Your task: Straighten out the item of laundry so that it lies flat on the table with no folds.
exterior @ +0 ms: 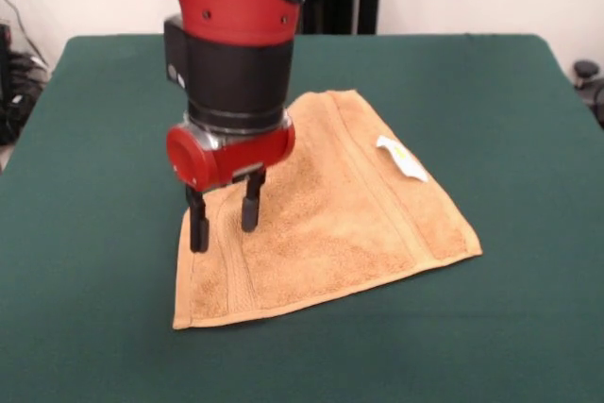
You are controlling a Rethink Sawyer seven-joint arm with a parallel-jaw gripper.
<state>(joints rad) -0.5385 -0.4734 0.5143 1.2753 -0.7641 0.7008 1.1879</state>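
Note:
A tan terry towel [330, 224] lies spread on the dark green table [491, 101] near the middle. Woven border bands run along its left and right sides, and a small white label [401, 158] sticks up near its right edge. My gripper [225, 219] hangs from the red and black arm over the towel's left part. It is open and holds nothing. One black fingertip [198, 235] stands at the towel's left edge, the other [250, 214] over the cloth. The arm hides the towel's far left corner.
Green table cloth lies on all sides of the towel. Dark gear stands past the table's left edge [14, 82] and right edge [587, 77].

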